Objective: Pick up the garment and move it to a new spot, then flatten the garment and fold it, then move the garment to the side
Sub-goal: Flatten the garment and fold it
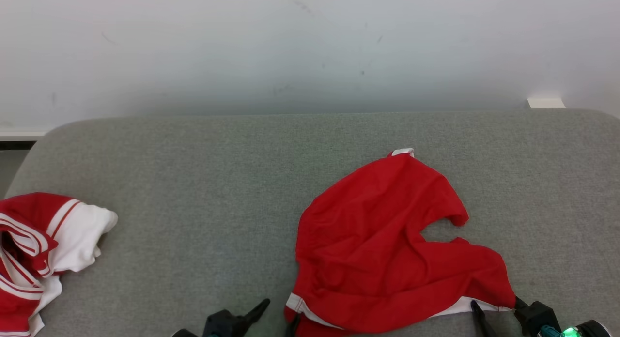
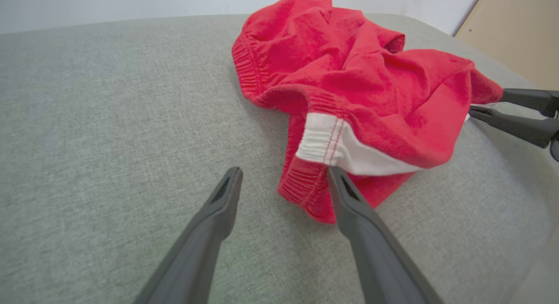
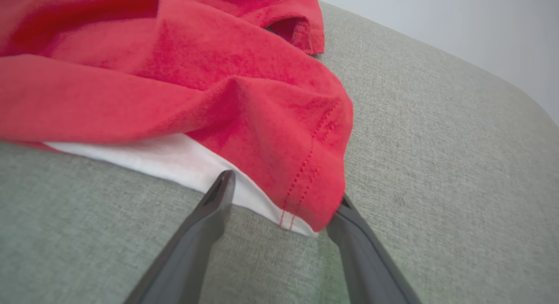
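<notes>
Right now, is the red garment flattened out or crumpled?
Crumpled, not flat: the red garment lies bunched on the grey cushion, its fabric raised in ridges, with red folds lapping over its white trim.

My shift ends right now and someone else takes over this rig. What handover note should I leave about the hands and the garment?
Left hand: open at the near waistband edge of the red shorts, gripping nothing.
Right hand: open, fingers either side of the shorts' white-trimmed hem corner, not closed on it.
Shorts: crumpled on the grey cushion, right of centre. A red-and-white garment lies at the cushion's left end.
Done: no flattening or folding shows.
Left: grip, flatten, fold, move aside.
</notes>
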